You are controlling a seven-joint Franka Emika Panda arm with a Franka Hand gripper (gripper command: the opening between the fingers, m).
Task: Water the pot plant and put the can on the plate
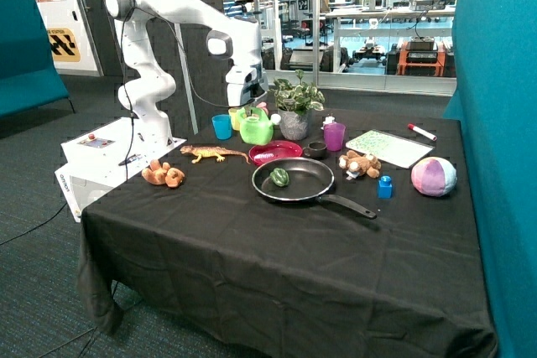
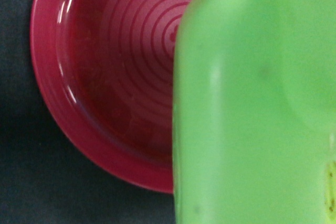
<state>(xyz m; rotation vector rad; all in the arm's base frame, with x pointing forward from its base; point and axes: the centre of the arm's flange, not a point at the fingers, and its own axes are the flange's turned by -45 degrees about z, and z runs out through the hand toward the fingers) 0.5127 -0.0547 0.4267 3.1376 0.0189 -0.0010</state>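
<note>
Your gripper [image 1: 249, 109] sits on top of the can [image 1: 257, 127], which hangs above the plate [image 1: 275, 153], beside the pot plant [image 1: 294, 105], toward the desk's [image 1: 252, 232] far edge. You cannot tell how the fingers stand. In the wrist view, the can [image 2: 252, 103] covers part of the plate [image 2: 105, 77].

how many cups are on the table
4: a blue cup beside the can under the gripper, a yellow cup mostly hidden behind the can, a purple cup next to the pot plant, and a black cup beside the red plate. More may be hidden.
</note>
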